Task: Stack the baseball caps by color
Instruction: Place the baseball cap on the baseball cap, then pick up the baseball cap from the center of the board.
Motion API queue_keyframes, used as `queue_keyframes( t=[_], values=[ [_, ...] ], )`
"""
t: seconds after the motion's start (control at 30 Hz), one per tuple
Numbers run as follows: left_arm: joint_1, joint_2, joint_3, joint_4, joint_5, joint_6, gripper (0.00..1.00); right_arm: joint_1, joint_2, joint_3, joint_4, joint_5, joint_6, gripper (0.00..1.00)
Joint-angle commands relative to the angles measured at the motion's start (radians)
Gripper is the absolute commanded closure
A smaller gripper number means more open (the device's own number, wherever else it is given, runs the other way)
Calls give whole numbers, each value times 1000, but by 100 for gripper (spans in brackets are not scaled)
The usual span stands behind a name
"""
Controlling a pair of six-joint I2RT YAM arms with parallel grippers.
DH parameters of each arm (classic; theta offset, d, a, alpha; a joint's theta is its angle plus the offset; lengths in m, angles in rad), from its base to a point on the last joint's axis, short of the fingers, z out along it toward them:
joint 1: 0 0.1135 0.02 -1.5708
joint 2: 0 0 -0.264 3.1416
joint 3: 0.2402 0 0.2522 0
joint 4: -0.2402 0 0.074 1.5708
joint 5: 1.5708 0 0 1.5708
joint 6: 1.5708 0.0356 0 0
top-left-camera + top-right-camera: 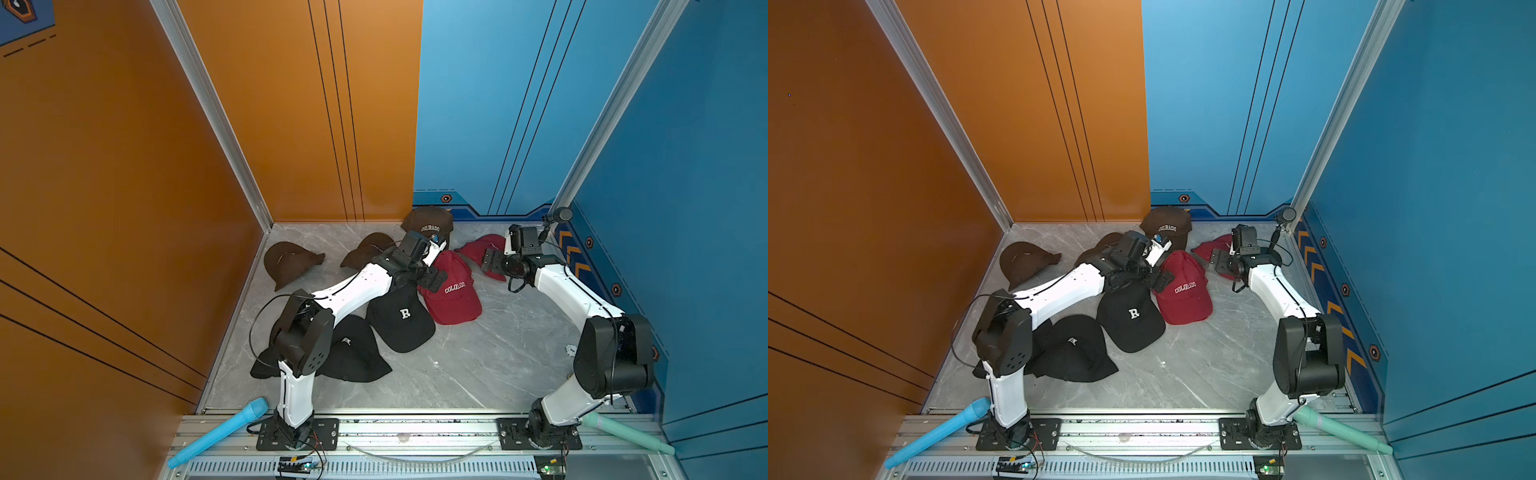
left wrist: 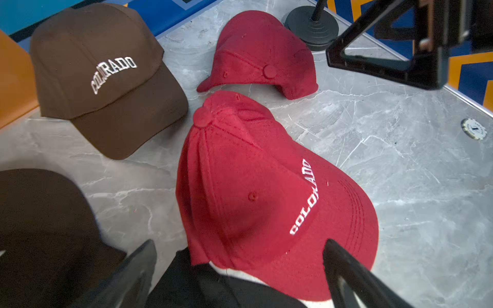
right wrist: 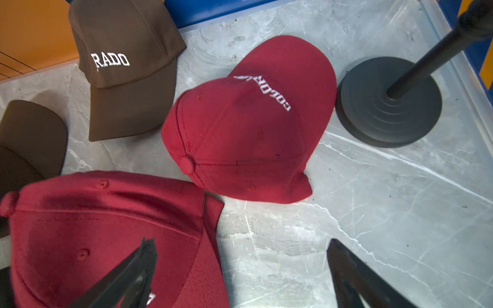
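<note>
Your left gripper point(image 2: 240, 244) hangs wide open and empty over the near red cap point(image 1: 455, 299). The right gripper point(image 3: 241, 241), equally wide and empty, hangs by the far red cap point(image 3: 240, 138), which lies near the stand point(image 3: 386, 106) in the far right corner. Brown caps point(image 1: 291, 262) line the back and left; black caps point(image 1: 401, 322) crowd your left arm. The table point(image 1: 498, 357) lies bare front right.

You are seeing the rear cap point(image 1: 428, 220) lying behind the middle cap point(image 1: 451, 299), the microphone stand point(image 3: 386, 104) standing right of both.
</note>
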Motion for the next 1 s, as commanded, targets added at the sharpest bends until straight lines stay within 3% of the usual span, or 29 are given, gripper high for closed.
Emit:
queue_keyframes(
  t=[0.0,0.27,0.63,0.77,0.97],
  values=[
    [10,51,82,-39,47,13,2,-14,55,70,-6,-34,-24,0],
    [11,56,83,-48,47,11,2,-16,184,205,-63,-94,-85,0],
    [-8,-188,-183,62,-32,-36,2,95,166,163,-82,139,-297,0],
    [-7,-250,-245,62,-43,-43,2,116,206,161,-53,233,-348,0],
    [-2,-338,-344,65,-58,-57,2,131,291,217,-46,280,-413,0]
  ],
)
